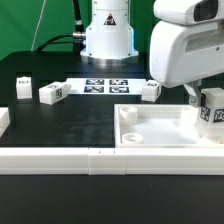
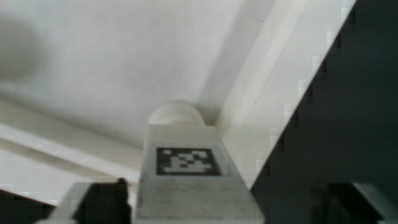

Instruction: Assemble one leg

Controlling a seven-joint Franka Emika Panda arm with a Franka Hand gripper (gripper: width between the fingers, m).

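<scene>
A white leg [image 1: 212, 112] with a square tag stands upright at the front right corner of the large white tray-like piece [image 1: 165, 128]. My gripper [image 1: 203, 100] is down around it. In the wrist view the leg [image 2: 189, 160] sits between the fingers, its round tip against the tray piece [image 2: 107, 60]. One finger [image 2: 100, 200] is right beside the leg. A dark gap shows between the leg and the other finger [image 2: 352, 202], so the jaws stand open. Three more legs [image 1: 24, 85], [image 1: 52, 92], [image 1: 150, 91] lie loose on the black table.
The marker board [image 1: 105, 86] lies at the back middle. A long white rail [image 1: 90, 160] runs along the front, with a short white block [image 1: 4, 120] at the exterior view's left. The robot base [image 1: 107, 35] stands behind.
</scene>
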